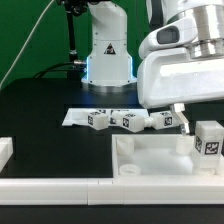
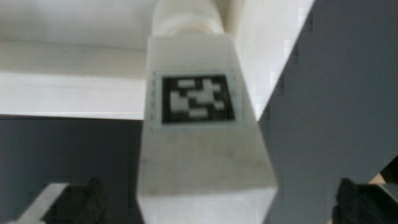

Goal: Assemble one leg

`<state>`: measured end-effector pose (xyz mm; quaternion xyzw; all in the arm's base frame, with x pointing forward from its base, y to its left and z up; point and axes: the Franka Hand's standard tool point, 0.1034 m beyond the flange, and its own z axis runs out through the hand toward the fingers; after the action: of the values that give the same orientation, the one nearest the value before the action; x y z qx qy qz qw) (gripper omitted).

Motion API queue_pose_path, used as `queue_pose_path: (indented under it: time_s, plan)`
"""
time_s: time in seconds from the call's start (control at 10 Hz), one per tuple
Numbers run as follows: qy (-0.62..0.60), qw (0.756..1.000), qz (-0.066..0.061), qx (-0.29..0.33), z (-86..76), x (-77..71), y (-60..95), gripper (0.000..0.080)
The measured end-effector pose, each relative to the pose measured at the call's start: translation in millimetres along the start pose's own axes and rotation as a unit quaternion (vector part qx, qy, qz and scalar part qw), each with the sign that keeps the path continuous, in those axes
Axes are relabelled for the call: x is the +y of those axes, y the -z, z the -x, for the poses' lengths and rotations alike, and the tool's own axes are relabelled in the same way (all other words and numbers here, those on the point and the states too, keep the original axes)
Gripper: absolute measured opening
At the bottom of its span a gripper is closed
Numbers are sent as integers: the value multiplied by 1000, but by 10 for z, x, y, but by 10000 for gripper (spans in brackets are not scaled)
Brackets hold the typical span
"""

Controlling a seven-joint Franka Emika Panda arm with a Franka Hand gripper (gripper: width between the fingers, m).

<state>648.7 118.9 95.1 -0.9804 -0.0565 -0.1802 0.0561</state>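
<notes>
We see the leg (image 1: 208,140) standing upright on the corner of the panel (image 1: 150,156) at about four o'clock in the exterior view, while three other legs (image 1: 132,122) lie in a row on the marker board (image 1: 74,117) near the centre. The gripper (image 2: 217,203) straddles the standing leg with its jaws apart, and the fingers (image 2: 71,203) have a gap on either side, so nothing is clamped. We judge the leg set at its socket and the task close to done. Whether it is fully seated we cannot tell, so a last tightening may be left.
</notes>
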Motion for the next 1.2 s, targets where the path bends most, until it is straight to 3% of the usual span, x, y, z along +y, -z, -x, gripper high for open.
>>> queue_pose_path:
  time_s: [0.1,0.3,0.5,0.6,0.7,0.8,0.9,1.0,1.2]
  plan:
    - [-5,1000,-5,-31,-41,12,6,648]
    - [-12,995,-13,-102,45,45,-11,649]
    - [-21,988,-17,-151,208,67,-59,649]
    - [-36,987,-16,-155,217,57,-61,649]
    - [-37,987,-15,-154,212,62,-61,524]
    - [-37,987,-15,-154,213,62,-61,524]
    - [-46,987,-15,-154,213,59,-62,386]
    - [-98,983,-6,-155,220,87,-63,290]
    - [-165,974,4,-153,218,102,-68,290]
